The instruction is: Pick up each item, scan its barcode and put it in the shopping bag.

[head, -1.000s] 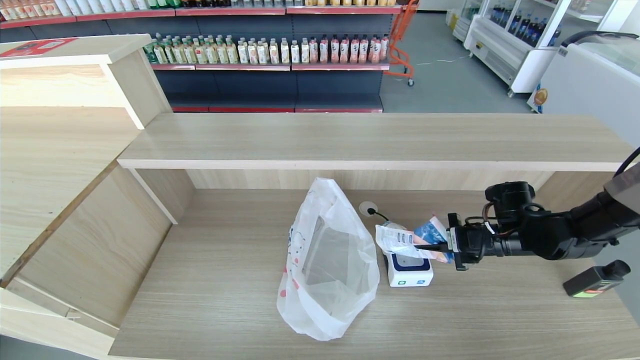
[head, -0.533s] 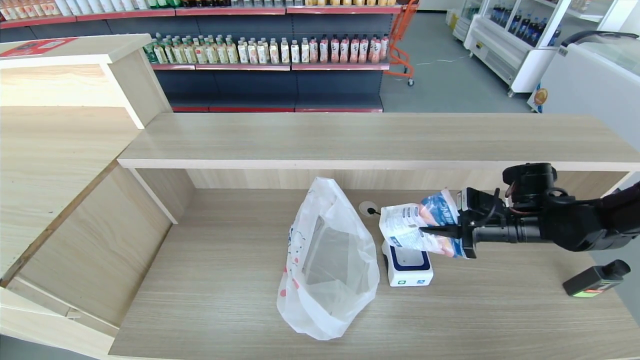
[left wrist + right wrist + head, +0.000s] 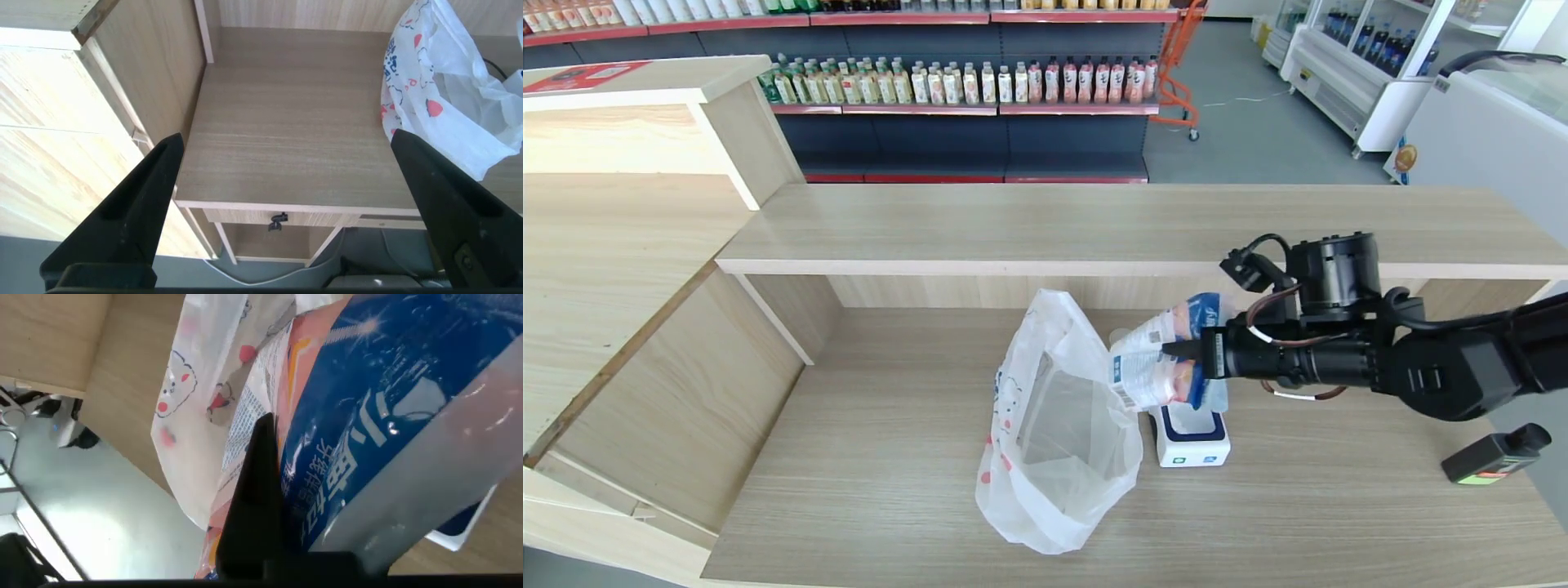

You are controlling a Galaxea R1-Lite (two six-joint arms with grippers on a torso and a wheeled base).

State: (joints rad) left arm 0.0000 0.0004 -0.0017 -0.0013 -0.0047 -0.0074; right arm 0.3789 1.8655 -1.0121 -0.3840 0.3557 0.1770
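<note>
right jaws clamp a blue-and-orange printed plastic packet [image 3: 1147, 363], held above the white box scanner [image 3: 1192, 438] just beside the white plastic shopping bag [image 3: 1054, 433], apparently ready for bagging. left jaws spread wide, empty, above the wooden surface [image 3: 890, 490].

The white, blue and orange plastic snack packet [image 3: 1145, 367] hangs clear of the counter in my right gripper [image 3: 1178, 351], pinched at its right side, with its white printed back turned toward the left (a barcode shows near its lower left corner). It sits above the far end of the small white box scanner with a dark blue window [image 3: 1194, 434], and its left edge meets the right rim of the thin white plastic shopping bag with red and blue print [image 3: 1054, 425]. That bag stands open and slumped mid-counter, with the scanner just right of it.
</note>
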